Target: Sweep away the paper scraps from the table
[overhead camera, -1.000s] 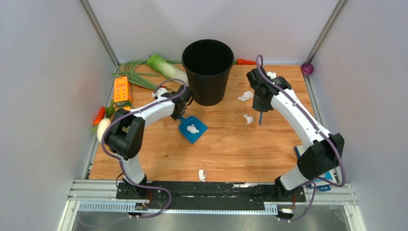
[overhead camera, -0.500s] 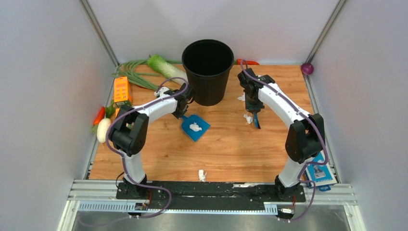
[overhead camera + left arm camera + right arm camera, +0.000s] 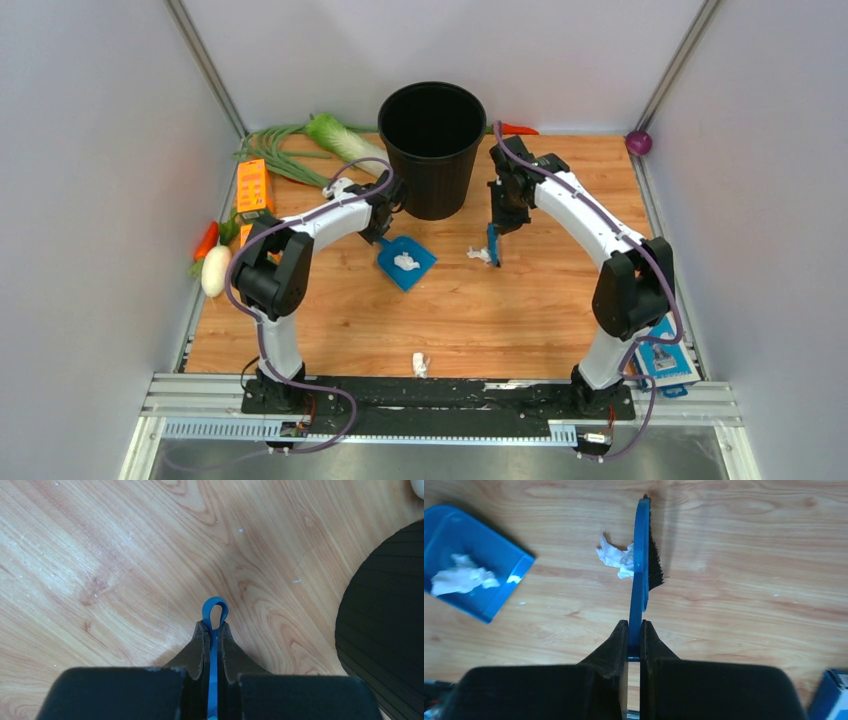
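So I count three paper scraps (image 3: pixel 616 557) I can make out. One's sitting in the blue dustpan (image 3: pixel 471 537), one's right up against the bristles of the brush (image 3: pixel 641 545) mid table (image 3: pixel 480 310), and one's on its own down by the front rail. There's one dustpan, one brush and one black bucket (image 3: pixel 432 195) at the back, too dark inside to tell what's in it. The left gripper (image 3: pixel 214 630) is clamped on the dustpan handle, and the right gripper (image 3: pixel 634 630) is pinched tight on the brush handle.

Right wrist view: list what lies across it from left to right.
A blue dustpan with a paper wad in it → loose paper scrap → blue brush → corner of a blue object at the right edge.
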### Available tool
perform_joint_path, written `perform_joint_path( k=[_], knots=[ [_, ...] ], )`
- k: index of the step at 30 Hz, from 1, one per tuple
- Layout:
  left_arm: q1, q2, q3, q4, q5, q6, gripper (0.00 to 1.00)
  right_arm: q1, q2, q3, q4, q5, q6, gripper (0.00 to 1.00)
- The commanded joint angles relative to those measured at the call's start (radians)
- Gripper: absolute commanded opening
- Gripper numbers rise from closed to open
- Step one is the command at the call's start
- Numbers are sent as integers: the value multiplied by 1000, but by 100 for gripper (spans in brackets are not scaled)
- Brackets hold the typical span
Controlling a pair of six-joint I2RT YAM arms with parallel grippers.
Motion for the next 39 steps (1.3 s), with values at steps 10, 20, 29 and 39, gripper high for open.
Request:
perform_joint_path(
  k=[10, 20, 29, 39],
  knots=[
    [9, 29, 43, -92, -61, -57, 0, 165, 86, 140, 43, -284, 255, 0],
    [7, 31, 49, -97, -56, -73, 0, 173, 157, 272, 43, -370, 335, 0],
    [9, 14, 10, -73, -46, -65, 0, 173, 91, 205, 44, -347, 383, 0],
    [15, -22, -87, -16, 17, -56, 0, 173, -17, 84, 46, -298, 409, 0]
  ],
)
